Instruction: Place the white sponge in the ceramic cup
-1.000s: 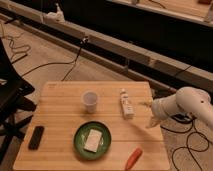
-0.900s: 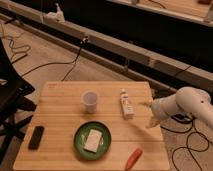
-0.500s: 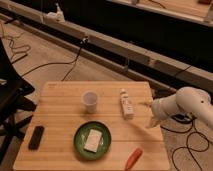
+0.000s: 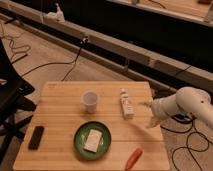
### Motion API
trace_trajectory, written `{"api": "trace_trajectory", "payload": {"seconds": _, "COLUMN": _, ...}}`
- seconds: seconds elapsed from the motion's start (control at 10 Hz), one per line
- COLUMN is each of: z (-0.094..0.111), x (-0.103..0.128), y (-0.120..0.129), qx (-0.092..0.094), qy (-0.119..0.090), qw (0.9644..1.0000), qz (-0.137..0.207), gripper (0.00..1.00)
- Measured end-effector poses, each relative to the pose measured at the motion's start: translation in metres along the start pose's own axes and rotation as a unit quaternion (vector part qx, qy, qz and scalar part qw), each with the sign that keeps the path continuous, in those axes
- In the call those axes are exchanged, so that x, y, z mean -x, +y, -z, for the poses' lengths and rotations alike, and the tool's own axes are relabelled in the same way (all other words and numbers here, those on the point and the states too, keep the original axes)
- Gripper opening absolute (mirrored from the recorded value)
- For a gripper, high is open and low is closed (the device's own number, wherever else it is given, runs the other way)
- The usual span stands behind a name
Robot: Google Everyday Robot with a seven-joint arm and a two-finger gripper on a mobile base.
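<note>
The white sponge [image 4: 93, 140] lies flat on the green plate [image 4: 78, 142] near the front middle of the wooden table [image 4: 60, 107]. The ceramic cup [image 4: 90, 101] stands upright behind the plate, empty as far as I can see. My gripper [image 4: 151, 123] hangs at the end of the white arm [image 4: 187, 104] over the table's right edge, well to the right of the sponge and the cup. It holds nothing that I can see.
A white tube with a label [image 4: 126, 103] lies right of the cup. An orange carrot-like object [image 4: 133, 157] lies at the front right. A black phone-like object [image 4: 36, 137] lies at the front left. A black chair [image 4: 10, 95] stands left of the table. Cables run across the floor.
</note>
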Motion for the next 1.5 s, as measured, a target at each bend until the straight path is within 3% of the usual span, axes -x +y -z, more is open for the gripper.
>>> {"api": "trace_trajectory", "payload": {"seconds": 1.3, "z": 0.000, "x": -0.001, "y": 0.000, "qx": 0.000, "qy": 0.000, "qw": 1.0000, "qz": -0.001, "gripper": 0.74}}
{"api": "trace_trajectory", "payload": {"seconds": 1.5, "z": 0.001, "x": 0.010, "y": -0.006, "qx": 0.011, "qy": 0.002, "qw": 0.9999, "qz": 0.013, "gripper": 0.74}}
